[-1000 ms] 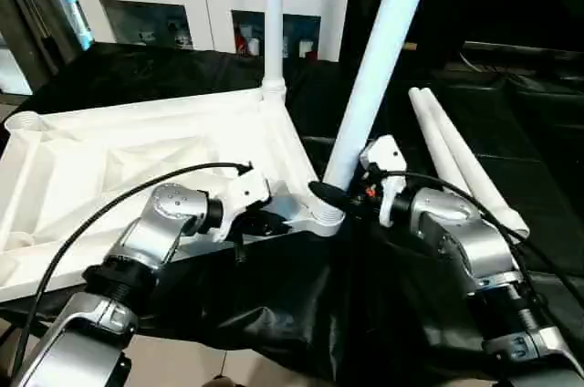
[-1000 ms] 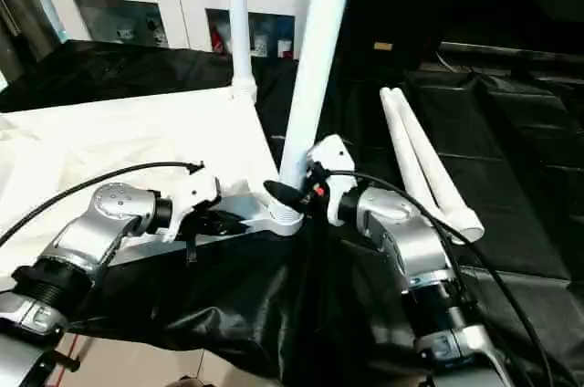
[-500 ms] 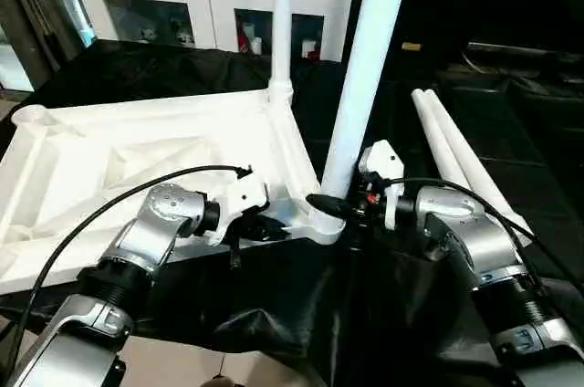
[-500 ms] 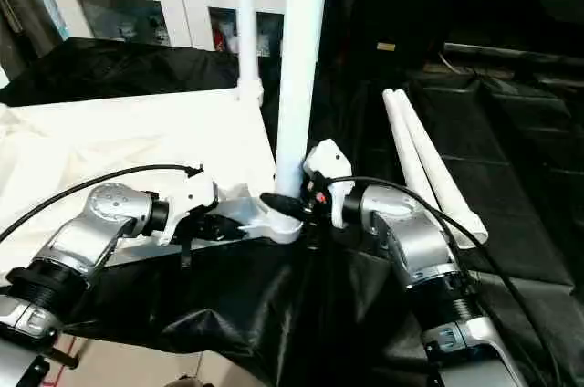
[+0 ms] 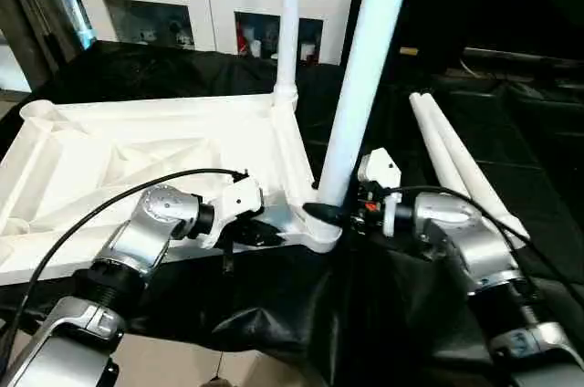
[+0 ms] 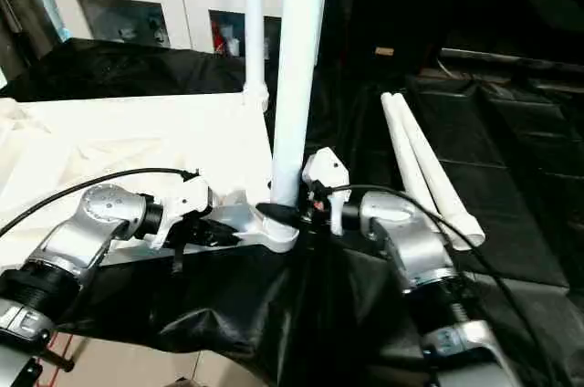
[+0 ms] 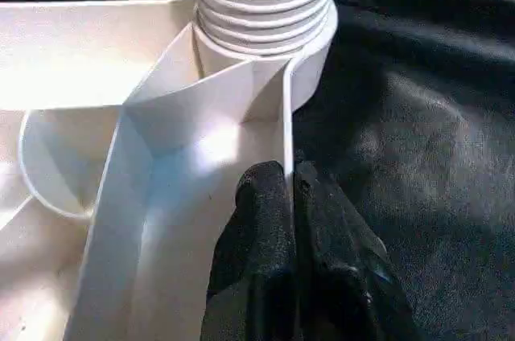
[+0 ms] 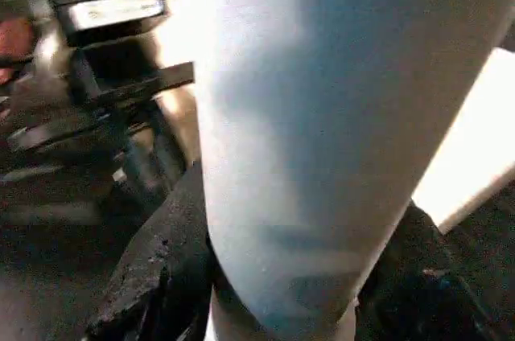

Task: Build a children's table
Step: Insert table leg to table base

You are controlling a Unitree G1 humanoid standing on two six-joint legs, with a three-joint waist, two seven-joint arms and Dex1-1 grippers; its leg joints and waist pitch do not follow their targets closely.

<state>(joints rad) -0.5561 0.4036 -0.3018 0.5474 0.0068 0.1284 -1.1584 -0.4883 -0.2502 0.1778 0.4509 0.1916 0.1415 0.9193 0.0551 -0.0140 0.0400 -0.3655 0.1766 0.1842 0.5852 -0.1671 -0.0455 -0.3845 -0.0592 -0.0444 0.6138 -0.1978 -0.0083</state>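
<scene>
While the left claw (image 7: 288, 220) pinches the tabletop rim (image 7: 283, 128), the right claw (image 5: 339, 214) grips a leg (image 5: 360, 95).

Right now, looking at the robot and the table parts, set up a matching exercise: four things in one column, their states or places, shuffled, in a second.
Things:
1. left gripper
2. right gripper
3. far leg
4. two loose legs

States:
A. lying on the black cloth
B. standing in the far corner socket
C. clamped on the tabletop's thin edge wall
D. gripping the near leg low down

Pairs: 1-C, 2-D, 3-B, 4-A
</scene>
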